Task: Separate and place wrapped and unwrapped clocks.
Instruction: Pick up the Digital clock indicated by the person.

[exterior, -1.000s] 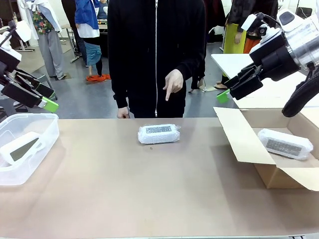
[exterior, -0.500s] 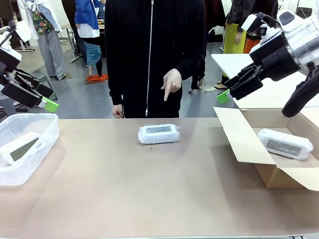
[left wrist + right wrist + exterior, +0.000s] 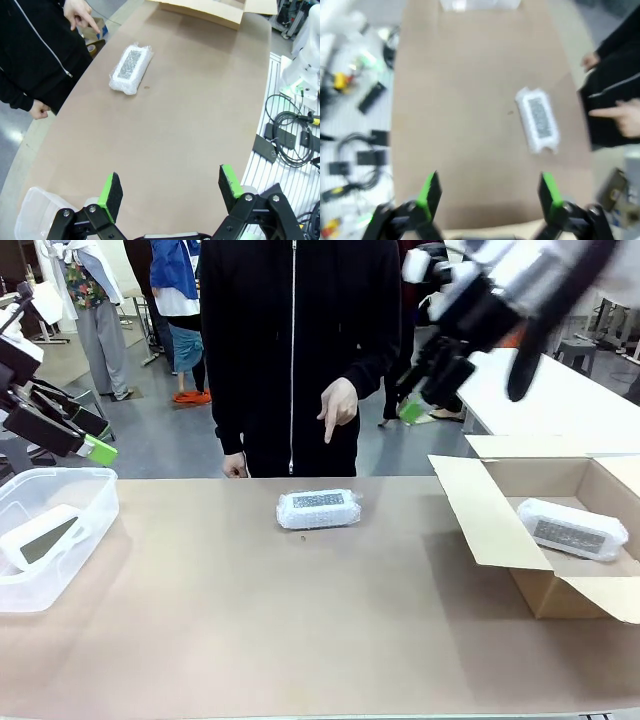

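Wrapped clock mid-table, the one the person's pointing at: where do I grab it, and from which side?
Come straight down and pinch the wrapped clock across its narrow width, at mid-length. It lies flat, screen up, long axis left to right in the front view, so its near and far long edges are free to pinch. The bubble wrap may give a little.

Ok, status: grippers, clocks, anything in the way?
Open, empty: left gripper, right gripper. Mid-table: wrapped clock, hand pointing at it. In box: second wrapped clock; in tub: bare clock. Nothing blocking.
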`<control>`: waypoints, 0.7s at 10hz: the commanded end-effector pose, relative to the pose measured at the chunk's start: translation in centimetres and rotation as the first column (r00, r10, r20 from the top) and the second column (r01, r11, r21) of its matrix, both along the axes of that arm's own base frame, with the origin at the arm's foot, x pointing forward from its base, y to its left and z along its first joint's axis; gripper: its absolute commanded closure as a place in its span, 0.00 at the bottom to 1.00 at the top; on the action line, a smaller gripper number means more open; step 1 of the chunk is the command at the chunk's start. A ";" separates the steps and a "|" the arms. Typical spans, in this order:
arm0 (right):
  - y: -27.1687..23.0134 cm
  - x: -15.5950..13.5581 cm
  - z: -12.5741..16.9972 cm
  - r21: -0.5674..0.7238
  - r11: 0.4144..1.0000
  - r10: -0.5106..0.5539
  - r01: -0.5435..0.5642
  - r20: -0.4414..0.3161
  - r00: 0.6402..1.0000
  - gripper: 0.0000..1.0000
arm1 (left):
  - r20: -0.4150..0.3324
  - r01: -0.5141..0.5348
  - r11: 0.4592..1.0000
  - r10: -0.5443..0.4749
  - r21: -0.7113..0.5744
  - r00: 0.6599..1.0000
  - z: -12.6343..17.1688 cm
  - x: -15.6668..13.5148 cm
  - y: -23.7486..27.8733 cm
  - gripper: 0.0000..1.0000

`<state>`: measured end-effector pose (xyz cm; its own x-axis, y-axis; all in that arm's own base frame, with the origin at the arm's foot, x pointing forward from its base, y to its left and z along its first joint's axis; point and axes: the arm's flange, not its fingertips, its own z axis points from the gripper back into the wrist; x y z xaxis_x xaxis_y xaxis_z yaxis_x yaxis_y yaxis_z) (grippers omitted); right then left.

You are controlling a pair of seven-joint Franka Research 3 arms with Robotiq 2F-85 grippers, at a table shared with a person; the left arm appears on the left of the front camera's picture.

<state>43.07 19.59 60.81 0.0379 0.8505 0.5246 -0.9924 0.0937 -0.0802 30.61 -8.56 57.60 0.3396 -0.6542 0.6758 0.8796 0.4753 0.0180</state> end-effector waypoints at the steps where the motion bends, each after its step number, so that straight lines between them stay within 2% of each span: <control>1: 3.3 5.9 1.2 -0.159 0.984 0.090 -0.081 0.051 0.995 0.00 | 0.000 0.001 1.000 -0.001 -0.004 1.000 0.0 -0.1 0.1 0.00; 2: 5.0 8.1 -0.7 -0.191 0.973 0.137 -0.127 0.042 0.990 0.00 | 0.000 0.001 1.000 -0.001 -0.004 1.000 0.0 -0.1 0.1 0.00; 3: 6.6 9.6 -3.6 -0.226 0.965 0.153 -0.135 0.063 0.986 0.00 | 0.000 0.001 1.000 -0.001 -0.004 1.000 0.0 -0.1 0.1 0.00; 4: 8.0 9.8 -6.1 -0.224 0.966 0.161 -0.131 0.119 0.980 0.00 | 0.000 0.001 1.000 -0.001 -0.004 1.000 0.0 -0.1 0.1 0.00; 6: 10.5 10.4 -11.2 -0.271 0.943 0.229 -0.193 0.104 0.968 0.00 | 0.000 0.001 1.000 -0.001 -0.004 1.000 0.0 -0.1 0.1 0.00; 7: 11.3 10.6 -13.2 -0.286 0.941 0.223 -0.183 0.114 0.968 0.00 | 0.000 0.001 1.000 -0.001 -0.004 1.000 0.0 -0.1 0.1 0.00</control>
